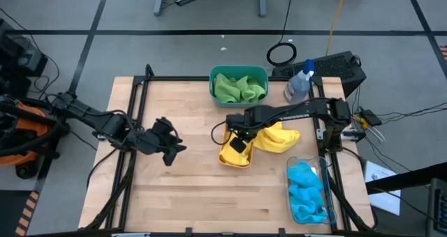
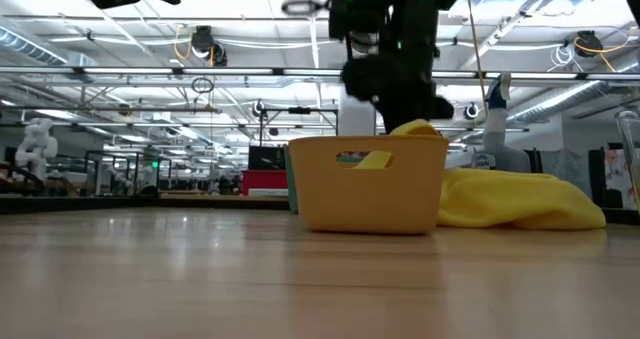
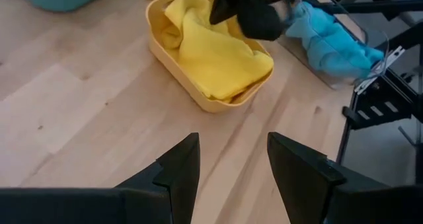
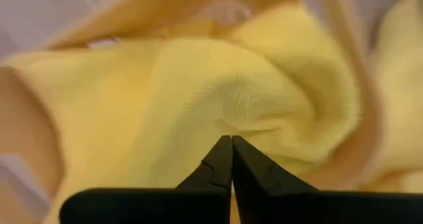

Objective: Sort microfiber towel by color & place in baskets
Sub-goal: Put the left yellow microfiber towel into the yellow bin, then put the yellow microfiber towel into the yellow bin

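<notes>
Right tool over the orange basket, pressed into a yellow towel

The right tool point(image 4: 231, 159), fingers closed together, touches the yellow towel point(image 3: 211, 59) lying in the orange basket point(image 2: 366, 194) mid-tabletop. A second yellow towel point(image 1: 279, 138) lies just beside it. Green towels point(image 1: 239, 88) fill the teal basket point(image 1: 238, 72) at the far edge; blue towels point(image 1: 307, 191) fill the clear basket point(image 1: 289, 168) near the right corner. The left tool point(image 3: 231, 168) hovers narrowly parted toward the left edge.

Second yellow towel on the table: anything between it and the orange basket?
Nothing visible. The loose yellow towel lies right beside the orange basket, which already holds one yellow towel. The right gripper hovers over that basket, jaws shut.
</notes>
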Action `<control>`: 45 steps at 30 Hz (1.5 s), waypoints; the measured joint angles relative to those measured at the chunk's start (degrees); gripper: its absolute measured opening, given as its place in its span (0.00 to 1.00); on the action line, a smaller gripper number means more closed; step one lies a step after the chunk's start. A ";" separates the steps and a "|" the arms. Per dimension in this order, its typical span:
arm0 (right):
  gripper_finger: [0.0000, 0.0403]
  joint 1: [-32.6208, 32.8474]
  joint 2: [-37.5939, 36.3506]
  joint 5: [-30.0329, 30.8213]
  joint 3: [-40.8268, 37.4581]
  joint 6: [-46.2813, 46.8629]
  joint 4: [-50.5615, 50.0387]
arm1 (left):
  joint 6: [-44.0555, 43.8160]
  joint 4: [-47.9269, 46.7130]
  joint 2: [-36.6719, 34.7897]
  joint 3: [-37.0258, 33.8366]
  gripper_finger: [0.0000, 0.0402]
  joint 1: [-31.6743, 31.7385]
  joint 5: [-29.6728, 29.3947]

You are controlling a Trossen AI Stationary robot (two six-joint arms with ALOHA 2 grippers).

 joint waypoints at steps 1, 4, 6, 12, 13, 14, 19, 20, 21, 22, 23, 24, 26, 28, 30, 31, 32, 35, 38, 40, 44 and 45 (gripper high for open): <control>0.00 0.14 -0.37 0.89 1.01 -0.36 -0.68 | -0.02 -0.01 0.03 0.00 0.45 -0.46 -0.82; 0.00 0.34 -1.08 3.05 4.44 -1.35 -2.69 | 0.03 -0.11 0.46 0.00 0.45 -1.39 -2.87; 0.00 0.28 -1.49 5.09 7.28 -1.98 -5.61 | 0.03 -0.12 0.76 0.00 0.45 -1.64 -3.91; 0.00 -0.02 -2.14 11.88 13.63 -7.22 -16.75 | 0.03 -0.08 3.46 0.00 0.45 -1.63 -5.51; 0.00 -0.27 -2.13 11.93 13.87 -7.37 -18.71 | 0.03 -0.08 4.09 0.00 0.45 -1.63 -5.53; 0.00 -0.55 -2.14 11.93 13.88 -7.16 -20.73 | 0.03 -0.09 4.88 0.00 0.45 -1.63 -5.53; 0.00 -1.44 -2.04 14.17 10.94 -5.52 -22.45 | 0.03 0.30 9.12 0.00 0.45 -1.63 -5.33; 0.00 -1.42 -2.04 13.92 10.11 -5.51 -22.19 | 0.00 0.55 10.03 0.00 0.45 -1.63 -5.20; 0.00 -1.38 -2.04 13.57 9.35 -5.53 -21.95 | -0.01 0.95 10.78 0.00 0.45 -1.63 -4.74; 0.00 -1.32 -2.04 13.47 8.39 -5.77 -21.22 | 0.00 1.55 11.37 0.00 0.45 -1.63 -3.97; 0.00 -1.29 -2.06 13.21 7.32 -5.91 -20.25 | 0.02 2.56 11.84 0.00 0.45 -1.63 -3.32; 0.00 -1.30 -2.06 12.88 6.09 -5.86 -19.25 | 0.02 3.90 12.12 0.00 0.45 -1.63 -2.86; 0.00 -1.36 -2.01 11.00 3.60 -5.04 -17.99 | 0.03 6.10 12.39 0.00 0.45 -1.63 -2.67; 0.00 -1.38 -2.01 9.20 1.44 -3.97 -17.16 | 0.03 8.07 12.50 0.00 0.45 -1.63 -2.65; 0.00 -1.08 -2.01 7.99 -0.41 -3.60 -16.09 | 0.05 9.25 12.50 0.00 0.45 -1.63 -2.69; 0.00 -0.91 -2.01 7.69 -1.23 -3.69 -15.01 | 0.05 9.56 12.50 0.00 0.45 -1.63 -2.72; 0.00 -0.81 -2.01 7.60 -1.89 -3.86 -13.69 | 0.07 9.86 12.50 0.00 0.45 -1.61 -2.80; 0.00 -0.77 -2.01 7.12 -3.57 -4.36 -9.13 | 0.47 10.34 12.49 0.00 0.45 -1.50 -3.42; 0.00 -0.85 -2.01 6.91 -4.04 -4.52 -5.61 | 0.51 10.39 12.50 0.00 0.45 -1.50 -3.60; 0.00 -0.84 -2.01 6.88 -4.04 -4.30 -4.26 | 0.51 10.36 12.50 0.00 0.45 -1.50 -3.58; 0.00 -0.81 -2.01 6.43 -4.04 -4.13 -4.80 | 0.51 10.38 12.49 0.00 0.45 -1.50 -3.12; 0.00 -0.82 -2.01 5.97 -4.04 -4.19 -5.51 | 0.49 10.38 12.49 0.00 0.45 -1.50 -3.05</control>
